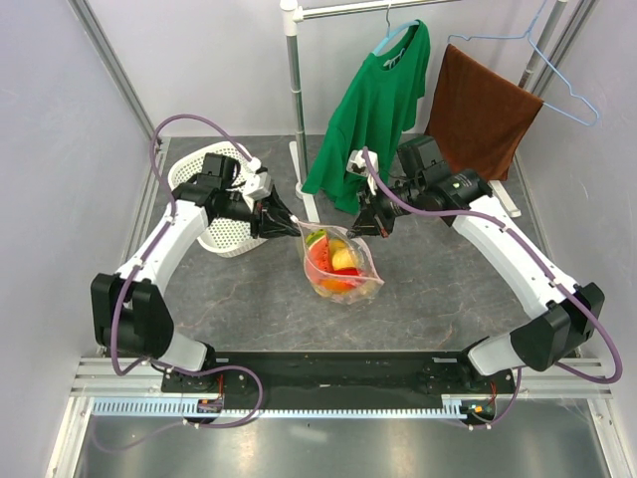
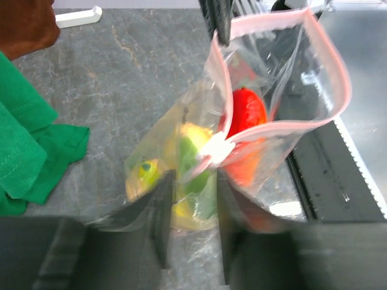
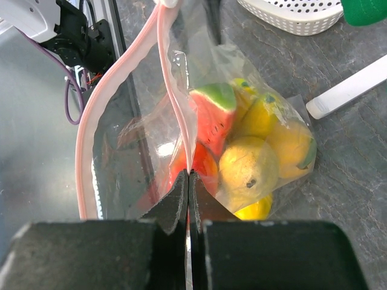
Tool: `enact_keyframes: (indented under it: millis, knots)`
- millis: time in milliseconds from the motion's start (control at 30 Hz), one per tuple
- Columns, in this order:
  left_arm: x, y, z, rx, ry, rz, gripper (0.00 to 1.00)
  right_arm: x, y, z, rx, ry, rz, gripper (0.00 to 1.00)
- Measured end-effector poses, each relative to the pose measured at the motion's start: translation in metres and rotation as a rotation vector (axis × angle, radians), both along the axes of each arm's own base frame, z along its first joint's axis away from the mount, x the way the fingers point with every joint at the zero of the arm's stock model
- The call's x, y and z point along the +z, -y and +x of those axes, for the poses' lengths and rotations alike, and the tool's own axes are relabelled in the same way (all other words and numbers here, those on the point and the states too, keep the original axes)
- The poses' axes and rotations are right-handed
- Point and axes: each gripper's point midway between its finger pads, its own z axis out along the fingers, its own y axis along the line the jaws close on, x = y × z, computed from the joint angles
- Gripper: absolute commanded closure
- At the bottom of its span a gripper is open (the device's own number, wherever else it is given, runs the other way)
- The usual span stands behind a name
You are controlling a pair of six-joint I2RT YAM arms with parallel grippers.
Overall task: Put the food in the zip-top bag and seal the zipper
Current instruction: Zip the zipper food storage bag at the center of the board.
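Observation:
The clear zip-top bag [image 1: 345, 286] hangs over the middle of the table between both grippers, its mouth gaping upward. Inside lies the food [image 1: 335, 262]: a red-and-green watermelon piece [image 3: 211, 118], yellow round fruits [image 3: 248, 166] and a red piece [image 2: 245, 112]. The pink zipper [image 3: 84, 139] loops round the open mouth. My right gripper [image 3: 189, 181] is shut on one zipper lip partway along the back of the bag's mouth. My left gripper [image 2: 193, 220] is at the bag's left end [image 1: 289, 221]. Its jaws stand apart, with crinkled bag film and a white slider [image 2: 216, 147] just ahead of them.
A white lattice basket [image 1: 214, 204] stands behind the left arm. A green shirt [image 1: 383, 100] and a brown towel [image 1: 483, 115] hang from a white rack [image 1: 295, 100] at the back. The rack's white foot [image 3: 351, 90] lies on the grey tabletop beside the bag.

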Motion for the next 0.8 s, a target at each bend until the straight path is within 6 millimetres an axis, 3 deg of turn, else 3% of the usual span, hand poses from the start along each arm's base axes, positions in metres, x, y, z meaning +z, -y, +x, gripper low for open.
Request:
enact_keyframes:
  millis: [67, 167, 200, 267, 300, 400, 467, 667, 800]
  knots:
    - [0.007, 0.000, -0.006, 0.003, -0.009, -0.005, 0.91, 0.001, 0.000, 0.000, 0.002, 0.006, 0.000, 1.00]
    - [0.021, -0.002, -0.020, 0.010, -0.020, -0.010, 0.98, 0.002, 0.000, 0.000, 0.004, 0.012, -0.001, 1.00]
    - [0.026, -0.001, -0.027, 0.008, -0.023, -0.010, 0.98, 0.003, 0.000, 0.001, 0.004, 0.014, 0.000, 0.95]
    - [0.036, 0.001, -0.041, 0.011, -0.027, -0.006, 0.98, 0.007, 0.000, 0.002, 0.003, 0.025, 0.003, 0.77]
    - [0.039, 0.002, -0.047, 0.014, -0.030, -0.003, 0.98, 0.009, 0.000, 0.003, 0.000, 0.030, 0.004, 0.56]
    - [0.049, 0.003, -0.064, 0.052, -0.046, 0.001, 0.98, 0.020, -0.001, 0.009, -0.011, 0.064, 0.009, 0.28]
    - [0.054, 0.002, -0.069, 0.087, -0.065, 0.004, 0.98, 0.028, -0.002, 0.013, -0.018, 0.090, 0.016, 0.16]
    - [0.055, 0.003, -0.060, 0.183, -0.135, 0.020, 0.98, 0.052, -0.003, 0.018, -0.012, 0.206, 0.050, 0.13]
    - [0.050, 0.007, -0.059, 0.209, -0.141, 0.043, 0.98, 0.074, -0.011, 0.002, 0.048, 0.342, 0.081, 0.15]
